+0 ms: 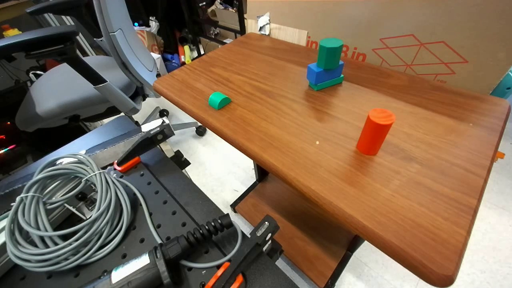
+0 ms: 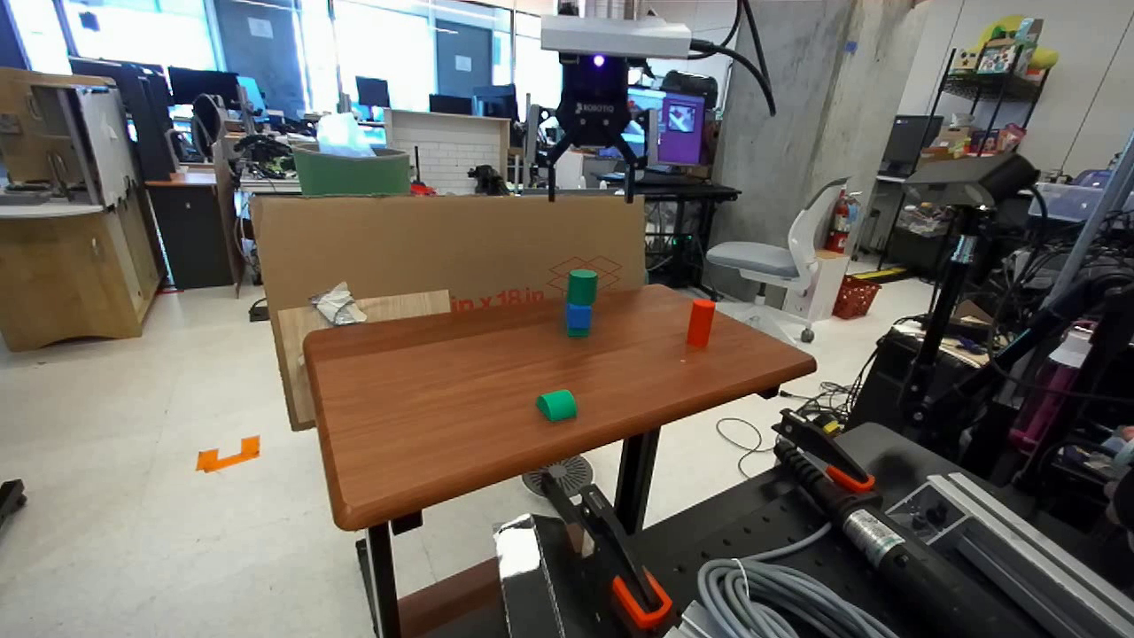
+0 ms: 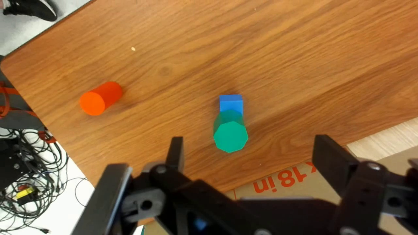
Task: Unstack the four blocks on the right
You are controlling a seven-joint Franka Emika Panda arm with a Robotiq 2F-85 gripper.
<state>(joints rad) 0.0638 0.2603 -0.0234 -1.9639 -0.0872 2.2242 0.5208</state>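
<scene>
A stack stands near the table's far edge. A green octagonal block (image 1: 330, 54) is on top, upright on a blue block (image 1: 320, 74), which rests on a flat green block (image 1: 326, 83). The stack also shows in an exterior view, with the octagonal block (image 2: 582, 287) on top. In the wrist view the octagonal block (image 3: 231, 136) and the blue block (image 3: 231, 102) show; the flat green one is hidden. A green half-round block (image 1: 219, 101) lies alone near the table edge. An orange cylinder (image 1: 375, 132) stands alone. My gripper (image 2: 591, 197) is open and empty, well above the stack.
The wooden table (image 2: 425, 390) has a cardboard panel (image 2: 425, 248) rising behind its far edge. A black perforated bench (image 1: 168, 200) with coiled grey cable (image 1: 72, 212) and clamps stands beside it. A grey chair (image 1: 80, 80) is near the table's corner.
</scene>
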